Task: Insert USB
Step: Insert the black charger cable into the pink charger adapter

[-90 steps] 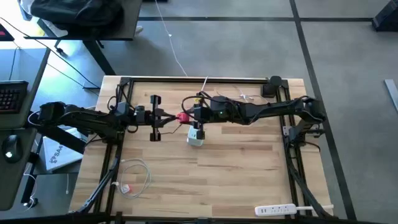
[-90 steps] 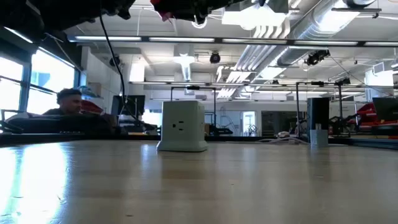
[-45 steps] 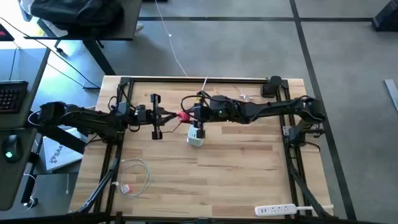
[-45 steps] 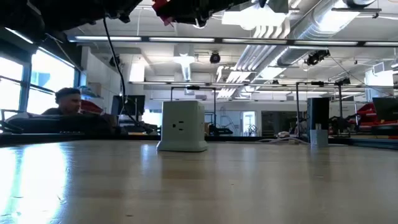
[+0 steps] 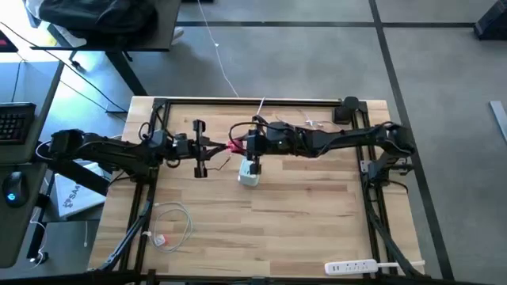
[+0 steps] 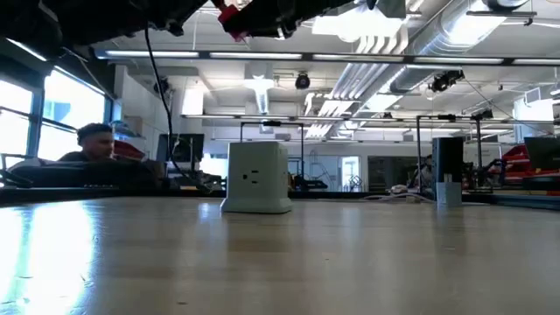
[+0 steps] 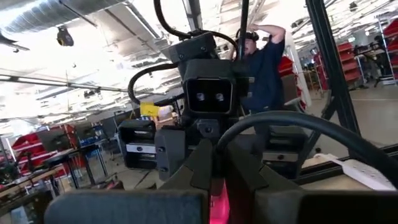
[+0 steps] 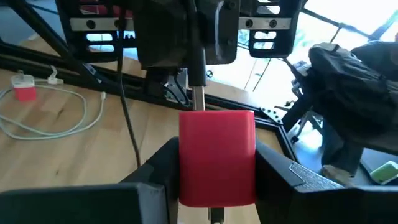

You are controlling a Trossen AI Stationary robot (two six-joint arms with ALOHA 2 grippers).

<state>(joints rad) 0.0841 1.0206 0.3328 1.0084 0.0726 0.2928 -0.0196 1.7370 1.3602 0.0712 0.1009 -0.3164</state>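
Observation:
The USB [image 5: 234,146], a black cable's plug, is held in the air in my left gripper, against a small red charger block in my right gripper, above the table's middle, a little left of the white charger cube [image 5: 249,174]. The cube rests on its base on the wood [image 6: 256,178]. My right gripper [image 5: 241,146] reaches in from the right and is shut on the red block [image 8: 217,155]. My left gripper [image 5: 221,147] comes from the left, facing it, and is shut on the USB, which meets the red block. A thin black cable [image 6: 156,66] hangs down from my left gripper's side. My left gripper meets the USB level, from the table's left, with its shut fingers on the end that faces it. A strip of pink [image 7: 217,208] shows between the fingers; the rest of the contact is hidden by them. My right gripper pinches the red block's two sides [image 8: 186,163] between its two fingers, level, from the table's right. The plug is clear of the table, and its thin silvery end [image 8: 198,99] points at the red block.
A coiled white cable [image 5: 170,223] lies near the front left. A white power strip [image 5: 352,267] lies at the front right edge, and a dark block [image 5: 347,107] stands at the far right corner. A person [image 6: 96,144] is in the room beyond the table.
My right gripper has edged slightly toward the table's left, closer to my left gripper, so less of the red block shows between them. The USB and the block stay in the air in their holds, and the charger cube has not moved.

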